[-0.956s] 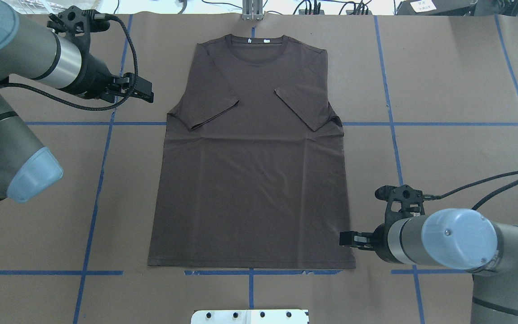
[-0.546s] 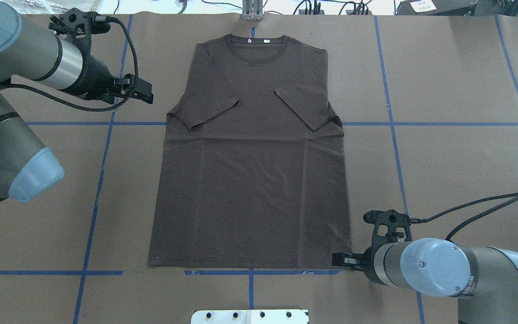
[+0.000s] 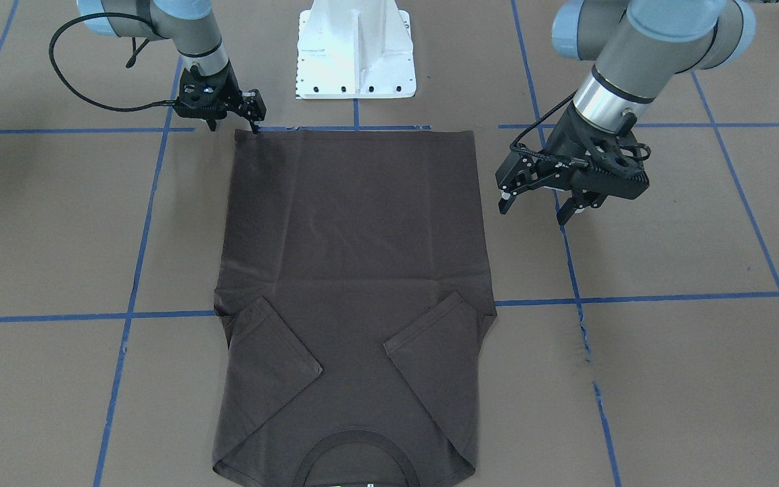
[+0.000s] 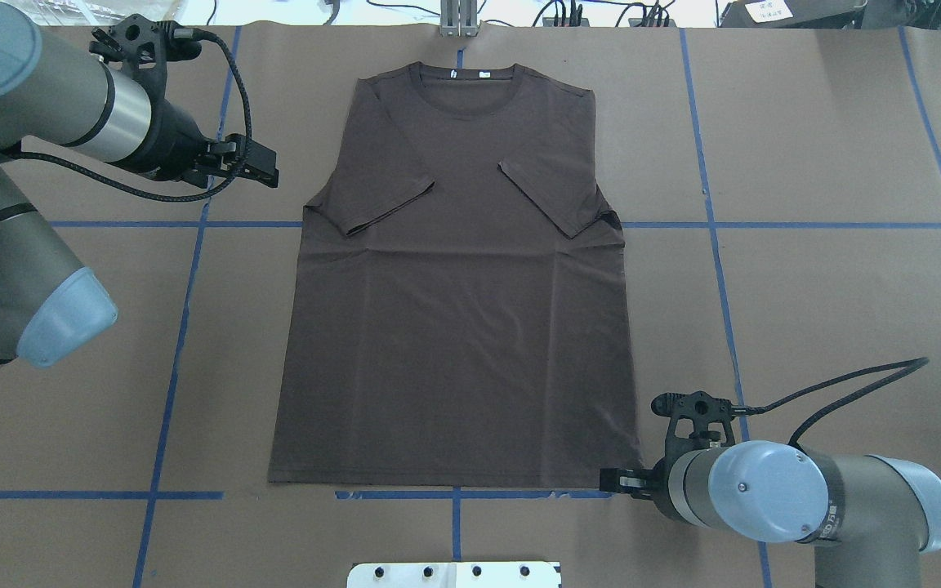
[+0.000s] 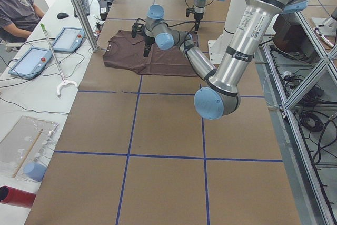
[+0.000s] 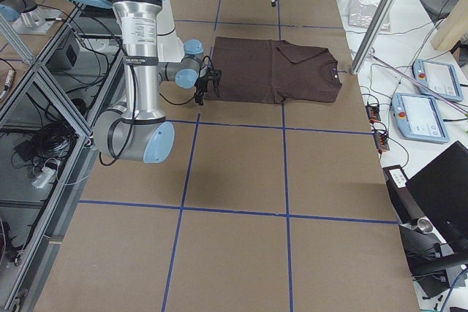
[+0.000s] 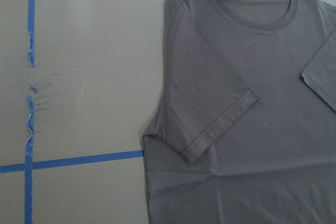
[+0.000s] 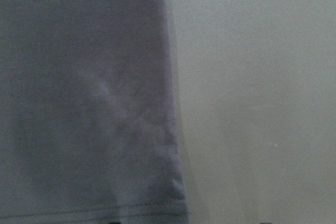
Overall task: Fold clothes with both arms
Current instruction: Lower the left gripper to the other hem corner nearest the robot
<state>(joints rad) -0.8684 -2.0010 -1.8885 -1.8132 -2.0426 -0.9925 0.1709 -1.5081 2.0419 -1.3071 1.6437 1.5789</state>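
Grasping step: the hem corner [image 3: 239, 135] is judged next to be pinched by the right gripper [image 3: 234, 126].
T-shirt [image 4: 454, 327]: spread flat on the tabletop [image 4: 805, 286], collar [image 4: 462, 108] farthest from the robot.
Right gripper: nearly fully open, low at that corner; both layers should be caught.
Left gripper [image 3: 533, 211]: spread wide, raised beside the left sleeve [image 4: 372, 200].

Flat brown paper-covered table [image 4: 830, 131] with blue tape grid lines [image 4: 805, 224]; dark brown short-sleeved T-shirt [image 4: 458, 343] lies spread, sleeves folded inward; white pedestal base [image 3: 356, 67] near hem.
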